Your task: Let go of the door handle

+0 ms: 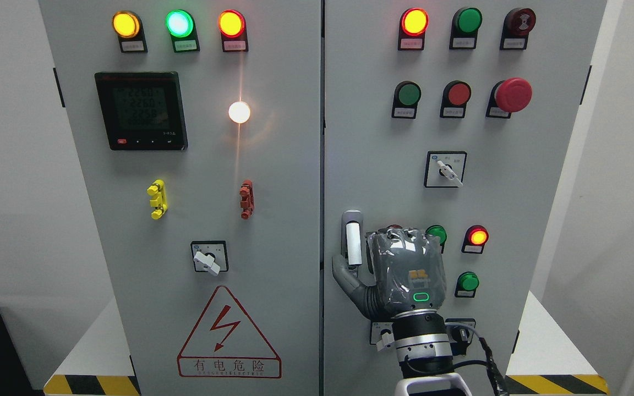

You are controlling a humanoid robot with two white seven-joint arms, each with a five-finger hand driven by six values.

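The grey door handle stands upright on the right cabinet door, close to the seam between the two doors. My right hand comes up from the bottom edge and sits just right of the handle, its back facing the camera. The thumb is spread out to the left and reaches the handle's lower end. The hand is not wrapped around the handle, which shows along its whole length. The left arm is out of view.
The right door carries indicator lamps, a red mushroom button, a rotary switch and small lit buttons right of my hand. The left door holds a meter, lamps, a switch and a warning triangle.
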